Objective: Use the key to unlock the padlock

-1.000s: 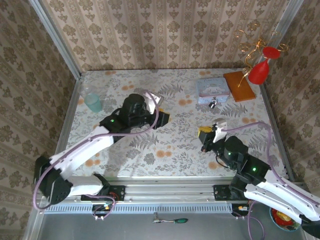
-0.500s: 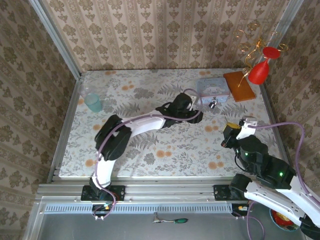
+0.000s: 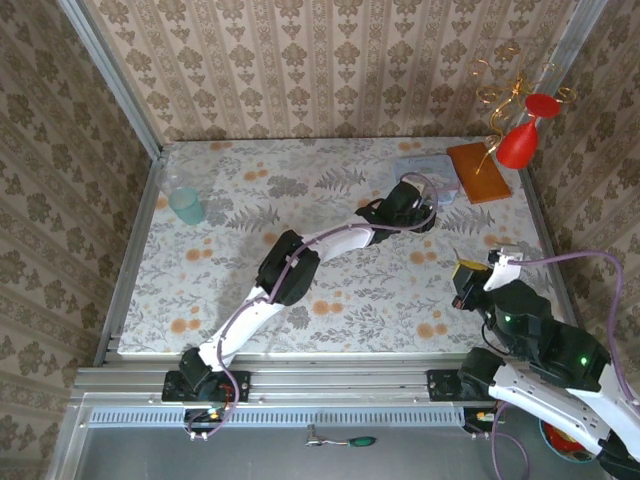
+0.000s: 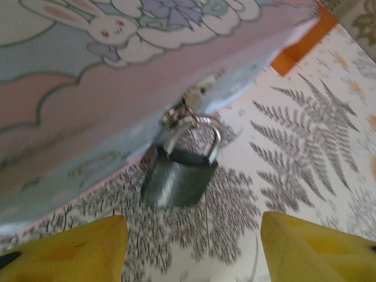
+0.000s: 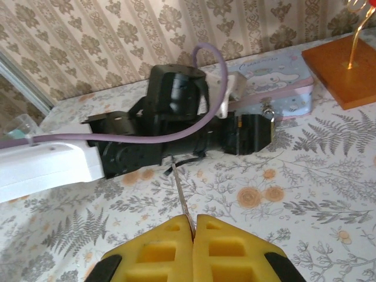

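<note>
**Padlock (image 4: 176,179) on tin (image 4: 88,88)**

Table (image 3: 230,255): tin at 1 o'clock. Left gripper (image 4: 194,249) spread wide, empty; right gripper (image 5: 192,226) at 4 o'clock, clenched on key (image 5: 181,194). Padlock hangs from tin's hasp (image 4: 188,108), 12 o'clock of left gripper.

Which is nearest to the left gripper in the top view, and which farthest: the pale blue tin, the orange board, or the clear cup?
1. pale blue tin, right at the left gripper
2. orange board, right of the tin
3. clear cup, far off on the left side
</note>
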Tool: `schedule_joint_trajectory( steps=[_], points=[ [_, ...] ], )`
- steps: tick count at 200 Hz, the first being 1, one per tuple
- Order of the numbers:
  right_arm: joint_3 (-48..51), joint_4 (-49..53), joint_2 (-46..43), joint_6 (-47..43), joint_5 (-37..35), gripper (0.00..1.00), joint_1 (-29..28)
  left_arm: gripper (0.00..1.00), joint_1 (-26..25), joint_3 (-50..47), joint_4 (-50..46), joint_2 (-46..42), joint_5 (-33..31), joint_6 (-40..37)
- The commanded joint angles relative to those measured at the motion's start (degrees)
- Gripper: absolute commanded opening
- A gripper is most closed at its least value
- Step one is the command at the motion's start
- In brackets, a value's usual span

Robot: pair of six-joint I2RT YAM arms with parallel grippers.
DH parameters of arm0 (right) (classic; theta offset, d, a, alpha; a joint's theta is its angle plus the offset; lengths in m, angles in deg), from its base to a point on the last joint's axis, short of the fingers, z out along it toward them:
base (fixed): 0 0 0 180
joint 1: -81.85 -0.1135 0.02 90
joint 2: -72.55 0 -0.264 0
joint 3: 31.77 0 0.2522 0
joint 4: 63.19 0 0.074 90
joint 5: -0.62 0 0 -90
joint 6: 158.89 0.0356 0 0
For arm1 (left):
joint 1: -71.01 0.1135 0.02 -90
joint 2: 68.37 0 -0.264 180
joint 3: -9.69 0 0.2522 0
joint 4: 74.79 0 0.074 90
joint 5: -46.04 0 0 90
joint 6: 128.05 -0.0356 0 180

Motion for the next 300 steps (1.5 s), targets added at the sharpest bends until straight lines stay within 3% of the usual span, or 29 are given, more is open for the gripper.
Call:
schedule_joint_trajectory(
  steps=[1,49,76,123,175,212,266,300],
  points=[
    [1.36,1.37,-1.18,1.22,1.91,0.00,0.08,0.64,-0.02,8.15,-6.70,3.43,-4.18,0.84],
    [2.92,0.19,-1.80,0.25,4.31,0.00,0.03,0.66,-0.51,11.86,-7.87,6.83,-8.82,3.04],
    [4.94,-1.54,-3.47,-0.05,4.99,0.00,0.07,0.66,-0.71,18.98,-11.09,11.07,-10.20,3.51],
    [6.75,-1.97,-5.96,-0.14,5.94,0.00,0.08,0.64,-1.16,21.59,-6.63,14.64,-10.54,5.85],
    [7.39,-1.53,-6.86,-0.05,5.90,0.00,0.08,0.51,-1.07,24.53,-4.49,18.03,-10.14,8.05],
    [7.75,-2.13,-6.70,0.11,5.85,0.00,0.02,0.36,-0.99,23.92,-4.39,17.57,-9.67,8.55],
    [6.70,-1.44,-4.98,0.86,6.29,0.00,0.04,0.15,-0.64,16.15,-1.61,11.56,-9.65,8.74],
    [6.78,-1.49,-3.47,2.10,5.91,0.00,0.04,0.07,-0.21,5.59,2.68,4.47,-8.96,8.59]
  ],
)
